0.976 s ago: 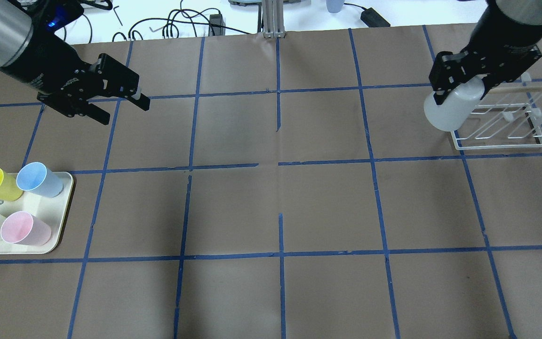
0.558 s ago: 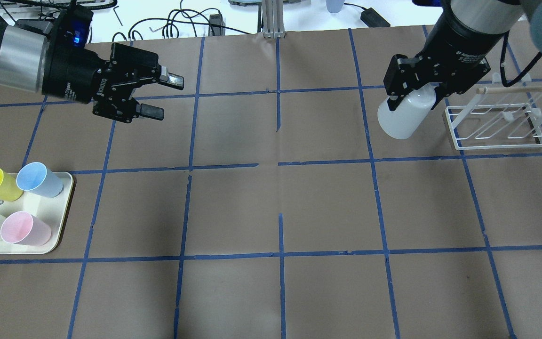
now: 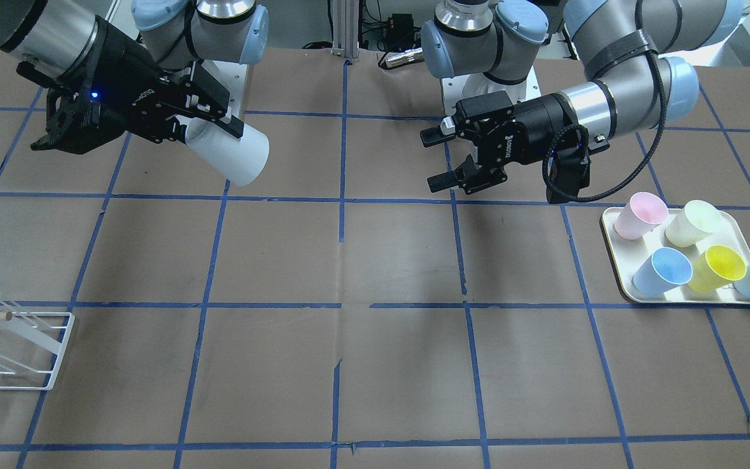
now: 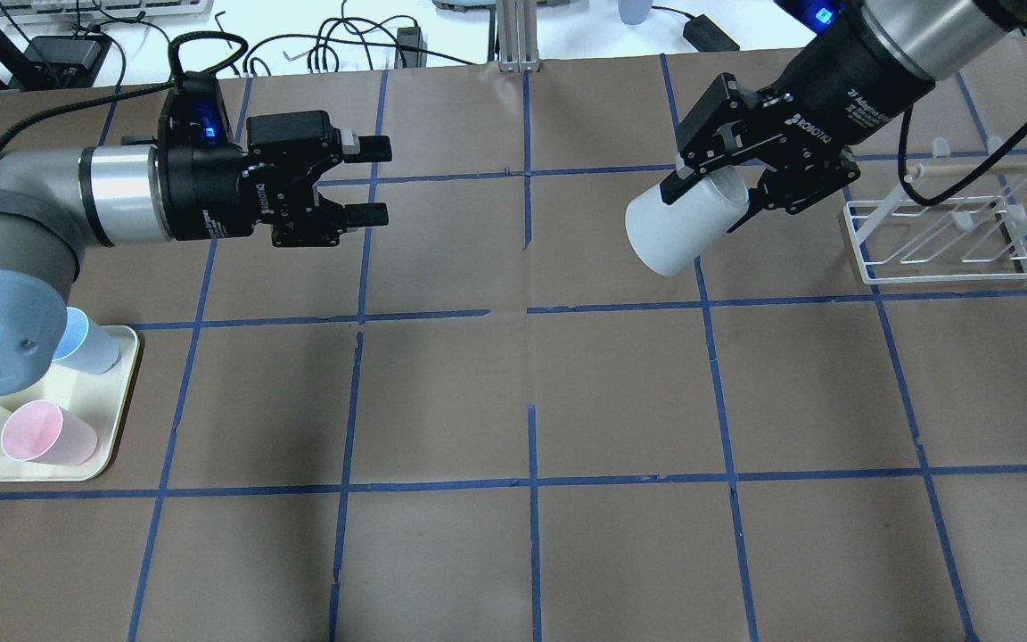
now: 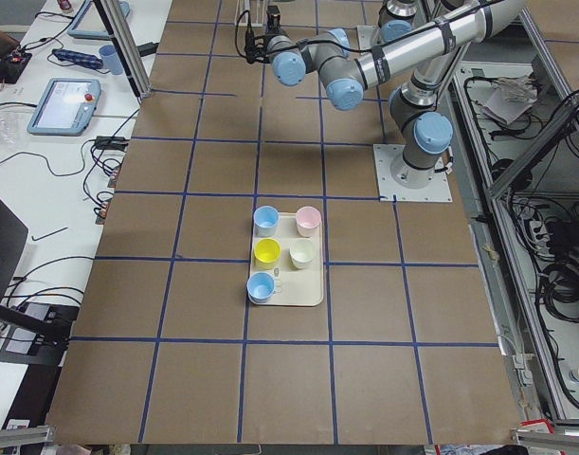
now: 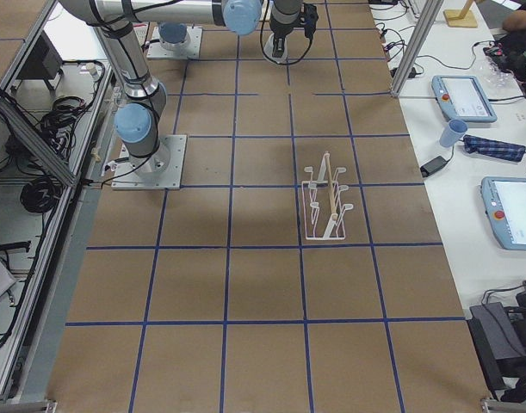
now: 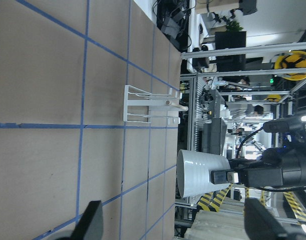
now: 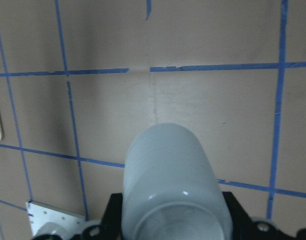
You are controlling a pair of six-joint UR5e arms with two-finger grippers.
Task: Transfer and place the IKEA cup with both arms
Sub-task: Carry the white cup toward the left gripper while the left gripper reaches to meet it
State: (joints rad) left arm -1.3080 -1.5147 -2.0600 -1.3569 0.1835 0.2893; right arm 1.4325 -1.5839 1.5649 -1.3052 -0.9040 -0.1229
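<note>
So the right tool [image 4: 714, 187] grips the cup [image 4: 669, 227] by its base; left tool [image 4: 375, 181], spread wide, should square up on that cup's rim before closing.

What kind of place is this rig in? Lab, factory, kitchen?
Probably a robotics lab or data-collection cell: a table gridded with blue tape, teach pendants on the side bench, loose cables behind it.
</note>
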